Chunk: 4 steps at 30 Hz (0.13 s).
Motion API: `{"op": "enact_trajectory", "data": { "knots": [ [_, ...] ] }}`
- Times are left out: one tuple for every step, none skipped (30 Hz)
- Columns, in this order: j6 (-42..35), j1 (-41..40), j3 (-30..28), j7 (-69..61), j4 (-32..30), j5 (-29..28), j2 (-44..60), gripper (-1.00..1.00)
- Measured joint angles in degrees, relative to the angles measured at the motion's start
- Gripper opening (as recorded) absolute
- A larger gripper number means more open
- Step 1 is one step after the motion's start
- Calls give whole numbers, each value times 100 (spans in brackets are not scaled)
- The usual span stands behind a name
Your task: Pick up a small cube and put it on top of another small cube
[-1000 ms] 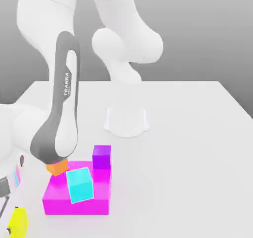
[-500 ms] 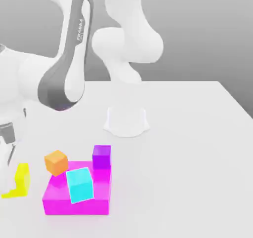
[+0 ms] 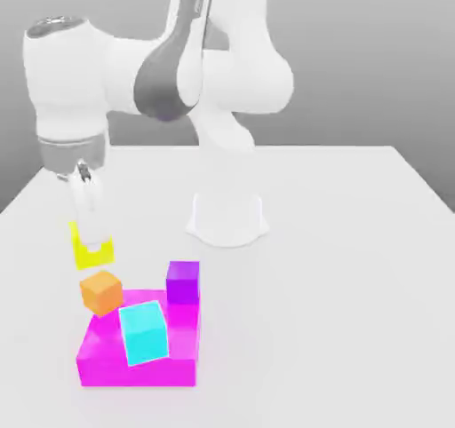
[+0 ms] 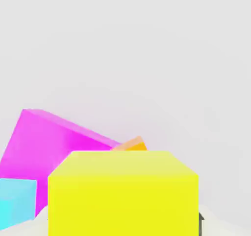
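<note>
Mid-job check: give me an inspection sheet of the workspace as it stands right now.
Surface: plain white table.
Job's things: bright yellow cube held in the air, above the orange cube; orange cube sits at the flat magenta block's corner.
Clutter: cyan cube and purple cube at the magenta block.
End effector: shut on the yellow cube.
Cables: nothing seen.
Surroundings: grey backdrop; white arm base on the table.

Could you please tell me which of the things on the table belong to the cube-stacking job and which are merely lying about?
Part of the job:
- bright yellow cube, held in the shut gripper above the table
- small orange cube, the stacking target, at the magenta block's corner

Just lying about:
- flat magenta block
- cyan cube on that block
- purple cube on the block's far edge
</note>
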Motion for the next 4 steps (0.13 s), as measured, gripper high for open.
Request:
{"op": "enact_trajectory", "data": {
  "knots": [
    [238,8,-4,-27,-35,34,204,-100],
    [362,14,-8,-41,-53,51,310,100],
    [362,14,-8,-41,-53,51,310,100],
    [362,14,-8,-41,-53,51,310,100]
  ]
}}
